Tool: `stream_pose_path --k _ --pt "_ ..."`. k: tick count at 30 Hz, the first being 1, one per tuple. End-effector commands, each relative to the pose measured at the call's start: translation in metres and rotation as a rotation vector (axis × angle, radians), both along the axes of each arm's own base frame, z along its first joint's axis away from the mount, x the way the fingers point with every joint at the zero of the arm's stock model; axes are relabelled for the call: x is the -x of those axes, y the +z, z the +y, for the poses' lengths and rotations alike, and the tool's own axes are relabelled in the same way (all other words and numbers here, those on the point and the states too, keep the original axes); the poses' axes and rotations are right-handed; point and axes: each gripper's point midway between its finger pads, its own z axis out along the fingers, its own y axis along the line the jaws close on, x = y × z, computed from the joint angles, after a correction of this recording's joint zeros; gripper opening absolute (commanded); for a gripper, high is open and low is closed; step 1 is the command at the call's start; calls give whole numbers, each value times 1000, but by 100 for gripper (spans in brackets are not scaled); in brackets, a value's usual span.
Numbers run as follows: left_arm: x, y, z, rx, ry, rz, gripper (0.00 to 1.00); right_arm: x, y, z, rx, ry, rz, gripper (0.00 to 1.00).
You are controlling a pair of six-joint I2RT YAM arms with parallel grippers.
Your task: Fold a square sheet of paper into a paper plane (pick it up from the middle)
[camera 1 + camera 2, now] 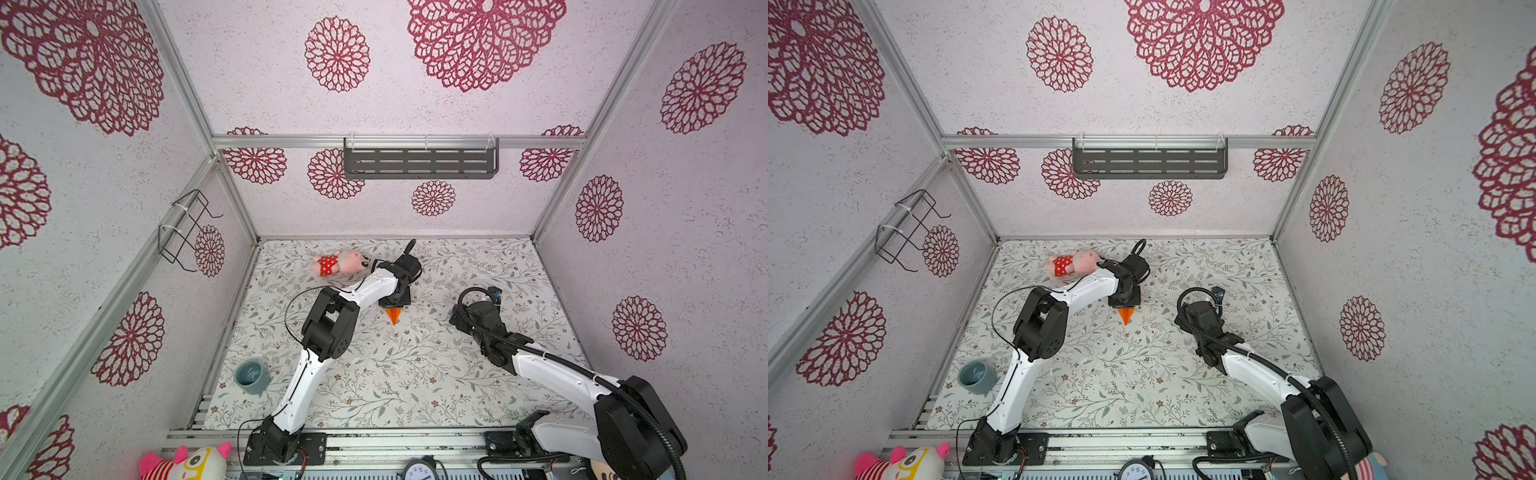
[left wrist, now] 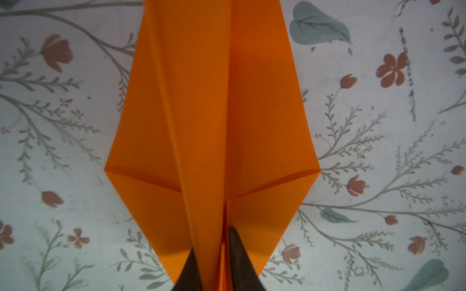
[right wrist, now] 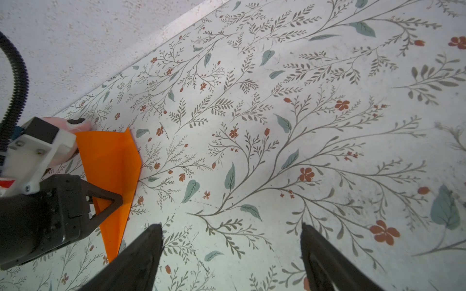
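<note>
Well, starting at the left wall, a black wire rack point(image 1: 187, 230) hangs there. Below it a grey-blue cup point(image 1: 251, 376) stands upright near the left edge of the bench point(image 1: 415, 374), well apart from everything else. Further along, toward the back, a pink plush toy point(image 1: 343, 262) in red dotted shorts lies on its side.

The left arm point(image 1: 307, 374) comes up from the near edge, bends at a black elbow and reaches past the toy to the middle of the bench. There the left gripper point(image 2: 213, 239) points down over the paper plane point(image 1: 392, 316). In both top views only the plane's orange pointed nose shows, sticking out from beneath the gripper toward the near edge; the rest is hidden.

The left wrist view shows the folded sheet as a long kite shape, with two flaps meeting along a centre crease. The two dark fingers point(image 2: 239, 259) stand close together toward the shorter end of the kite, one on each side of the raised centre fold, with only paper between them. Whether they actually clamp that fold I cannot tell.

To the right, apart from the plane, the right gripper point(image 3: 230, 225) hangs above bare bench, its fingers point(image 3: 325, 257) spread wide with nothing between them. The right arm point(image 1: 552, 374) runs back to its base at the near right corner.
</note>
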Motion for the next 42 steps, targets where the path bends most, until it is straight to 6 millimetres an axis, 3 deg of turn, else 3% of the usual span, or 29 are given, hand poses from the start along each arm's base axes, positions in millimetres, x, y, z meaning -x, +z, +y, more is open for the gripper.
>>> stream_pose_path --k 1,8,11,15,18,20,24,27,31,36,39,42 --pt "5 -11 12 -20 26 37 19 -10 18 1 -13 -12 -44 88" --pt "-5 61 13 26 21 -95 43 -20 42 -6 55 -36 -80 95" --pt "-5 96 21 41 35 -165 53 -27 61 -11 96 -56 -117 99" --pt "-3 145 39 83 56 -268 59 -35 97 -19 164 -73 -201 99" --pt "1 190 71 92 114 -396 65 -42 128 -30 242 -104 -282 99" --pt "5 210 104 52 174 -482 72 -44 143 -41 294 -146 -327 99" --pt "26 237 177 -12 309 -631 84 -42 151 -69 398 -215 -366 99" --pt "51 240 229 -89 387 -716 99 -34 139 -88 451 -241 -366 99" --pt "83 230 280 -197 448 -773 97 -17 111 -113 498 -267 -357 99" --pt "118 192 333 -315 526 -806 97 12 68 -141 555 -302 -354 99" --pt "133 184 352 -385 561 -873 97 20 47 -154 564 -308 -325 99" --pt "137 173 359 -373 546 -931 97 17 38 -155 545 -268 -348 99"
